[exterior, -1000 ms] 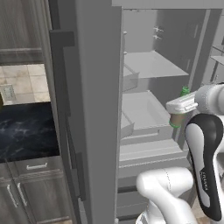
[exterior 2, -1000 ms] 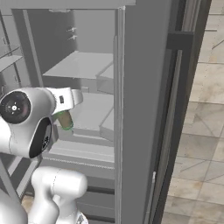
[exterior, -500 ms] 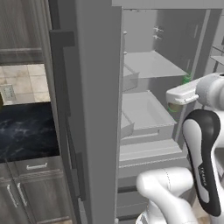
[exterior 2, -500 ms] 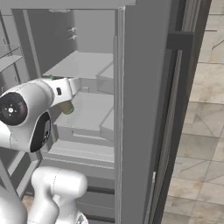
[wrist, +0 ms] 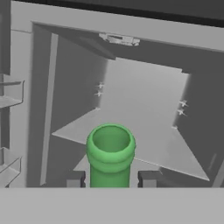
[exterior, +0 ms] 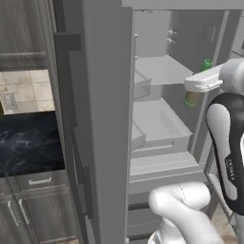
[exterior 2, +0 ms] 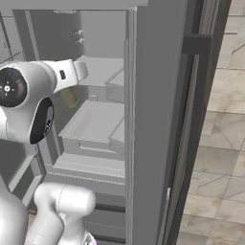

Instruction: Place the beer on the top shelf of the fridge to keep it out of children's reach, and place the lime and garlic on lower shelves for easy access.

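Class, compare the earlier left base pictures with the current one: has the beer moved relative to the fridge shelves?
Yes. The beer, shut in the gripper, has risen from beside the lower bin toward the top shelf.

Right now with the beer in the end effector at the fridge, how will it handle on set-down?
The beer looks like rigid smooth glass, so probably slippery and breakable. It is tall and slim, so likely to tip on the top shelf if released tilted, then roll.
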Controlling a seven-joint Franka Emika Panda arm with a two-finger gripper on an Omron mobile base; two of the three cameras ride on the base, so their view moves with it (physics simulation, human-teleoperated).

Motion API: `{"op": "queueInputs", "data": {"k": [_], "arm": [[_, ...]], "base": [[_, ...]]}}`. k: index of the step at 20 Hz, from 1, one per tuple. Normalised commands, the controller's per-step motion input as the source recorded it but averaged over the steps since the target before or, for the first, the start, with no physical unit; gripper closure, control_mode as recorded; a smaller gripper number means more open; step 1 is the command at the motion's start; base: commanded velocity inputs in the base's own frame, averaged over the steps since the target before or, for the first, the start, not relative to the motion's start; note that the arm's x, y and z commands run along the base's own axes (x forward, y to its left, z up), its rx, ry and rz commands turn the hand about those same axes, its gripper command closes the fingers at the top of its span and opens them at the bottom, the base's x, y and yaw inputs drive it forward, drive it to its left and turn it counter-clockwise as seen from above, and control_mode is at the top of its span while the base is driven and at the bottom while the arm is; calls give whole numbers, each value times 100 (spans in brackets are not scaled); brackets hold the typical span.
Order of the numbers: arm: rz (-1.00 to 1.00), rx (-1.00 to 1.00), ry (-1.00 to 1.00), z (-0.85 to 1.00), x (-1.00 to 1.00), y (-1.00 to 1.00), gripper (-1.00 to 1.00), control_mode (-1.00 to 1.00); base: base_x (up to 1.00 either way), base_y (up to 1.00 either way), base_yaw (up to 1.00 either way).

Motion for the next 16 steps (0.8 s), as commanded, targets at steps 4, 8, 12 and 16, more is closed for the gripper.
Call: {"op": "queueInputs", "data": {"k": [4, 8, 12, 16], "arm": [[0, 0, 0, 0, 18, 0, 100, -100], [0, 2, 0, 0, 35, 0, 100, -100], [0, 5, 0, 0, 48, 0, 100, -100], [0, 7, 0, 0, 49, 0, 100, -100]], "base": [[0, 0, 0], [0, 0, 0], [0, 0, 0], [0, 0, 0]]}}
